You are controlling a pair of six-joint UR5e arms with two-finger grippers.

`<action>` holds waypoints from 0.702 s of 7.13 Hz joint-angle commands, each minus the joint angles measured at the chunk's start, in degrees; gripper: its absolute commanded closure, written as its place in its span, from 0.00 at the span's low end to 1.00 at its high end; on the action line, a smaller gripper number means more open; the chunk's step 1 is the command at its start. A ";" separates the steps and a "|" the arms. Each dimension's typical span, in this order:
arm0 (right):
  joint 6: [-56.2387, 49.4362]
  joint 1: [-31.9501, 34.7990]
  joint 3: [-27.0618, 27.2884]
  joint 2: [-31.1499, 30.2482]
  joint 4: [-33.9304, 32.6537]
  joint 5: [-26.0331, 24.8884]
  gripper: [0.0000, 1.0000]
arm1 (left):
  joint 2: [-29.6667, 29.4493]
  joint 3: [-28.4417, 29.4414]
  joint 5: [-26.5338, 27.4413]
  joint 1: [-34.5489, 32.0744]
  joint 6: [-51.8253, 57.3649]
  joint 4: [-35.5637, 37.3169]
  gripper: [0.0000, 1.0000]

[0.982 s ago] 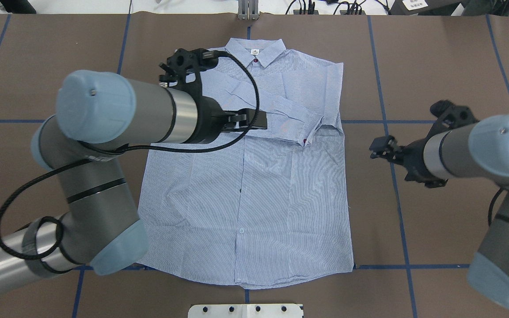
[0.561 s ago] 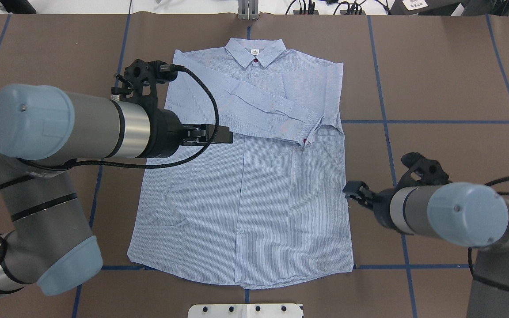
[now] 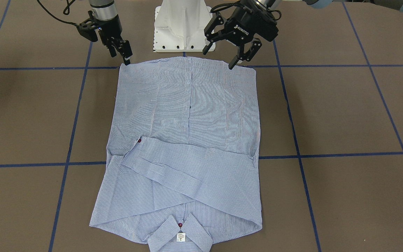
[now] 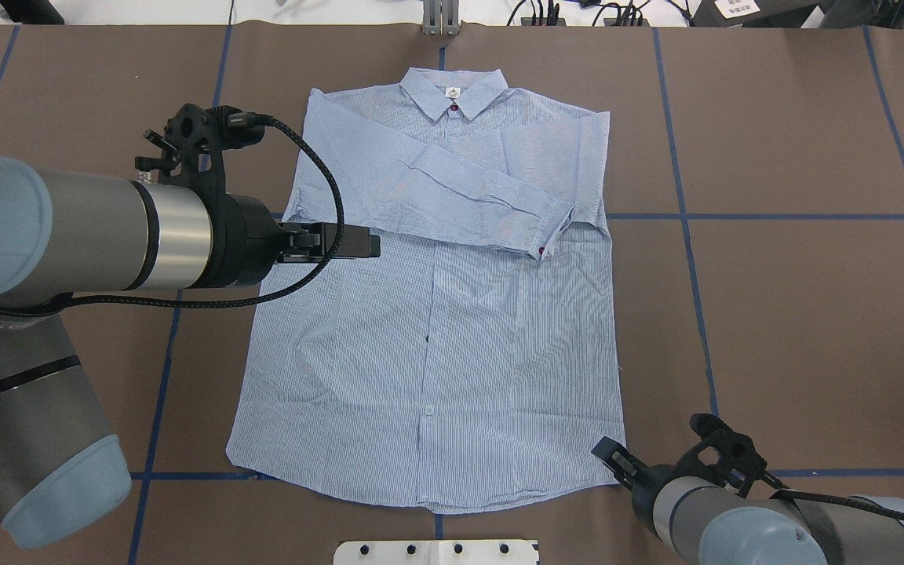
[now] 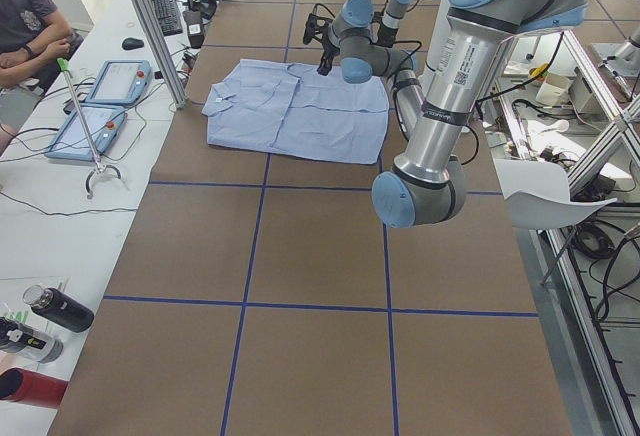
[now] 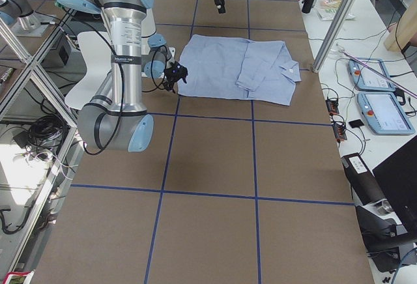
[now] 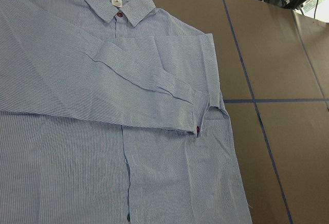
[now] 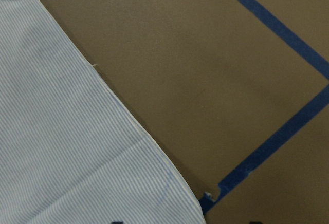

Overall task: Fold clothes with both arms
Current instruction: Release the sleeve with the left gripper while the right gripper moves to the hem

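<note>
The clothes are one light blue striped shirt [image 4: 436, 329] lying flat and face up, collar [image 4: 453, 88] at the far edge, with a sleeve folded across the chest [image 3: 187, 164]. My left gripper [image 3: 219, 57] hangs open and empty, raised over the shirt's left side [image 4: 369, 243]. My right gripper [image 3: 120, 56] is low at the shirt's near right hem corner [image 4: 605, 453], open, holding nothing. The right wrist view shows that hem corner [image 8: 195, 206] lying flat on the table.
The white pedestal base [image 3: 184, 24] stands just in front of the hem. Blue tape lines [image 4: 687, 216] cross the brown table [image 4: 797, 141]. A person [image 5: 25, 26] sits at a side desk with tablets [image 5: 95, 126]; bottles [image 5: 55, 311] lie near it.
My left arm has drawn back leftward off the folded sleeve. My right arm has swung from beside the shirt's right edge down to the near right hem corner.
</note>
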 commanded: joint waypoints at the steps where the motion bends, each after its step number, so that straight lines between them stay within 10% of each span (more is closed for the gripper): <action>1: 0.28 -0.24 -0.81 0.34 0.07 -0.18 0.28 | 0.16 -0.16 0.43 -0.01 -0.01 0.00 0.08; 5: 0.19 -0.42 -1.59 1.13 0.07 -0.09 0.41 | 0.16 -0.16 0.52 -0.01 -0.01 0.00 0.06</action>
